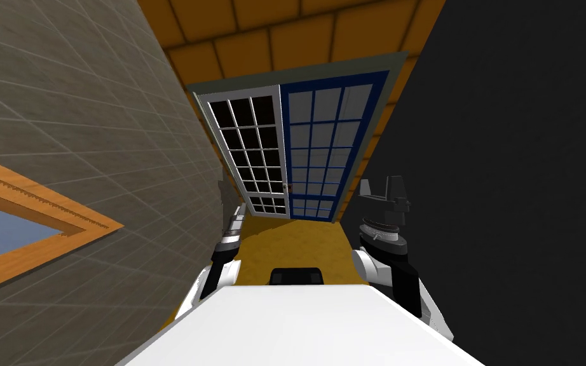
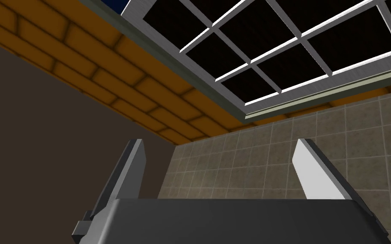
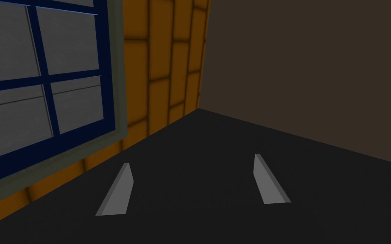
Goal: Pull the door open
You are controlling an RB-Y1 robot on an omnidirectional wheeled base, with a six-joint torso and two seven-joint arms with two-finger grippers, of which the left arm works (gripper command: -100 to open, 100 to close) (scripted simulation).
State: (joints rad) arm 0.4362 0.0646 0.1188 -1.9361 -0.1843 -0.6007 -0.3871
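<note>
White-framed door [image 1: 250, 155] sits mid-frame in the head view; you should expect it rigid, fairly heavy, swinging on hinges; take its small handle [image 1: 285, 187] at its right edge; left gripper [image 2: 220, 144] and right gripper [image 3: 191, 161] fingers spread wide, empty.

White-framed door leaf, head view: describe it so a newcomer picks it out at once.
At the far end of the yellow floor, an orange brick wall holds a grey-green frame with two gridded door leaves. The white-framed door leaf is the left one, next to the grey tiled wall. Unlike the blue-framed leaf with grey panes, its panes are black.
</note>
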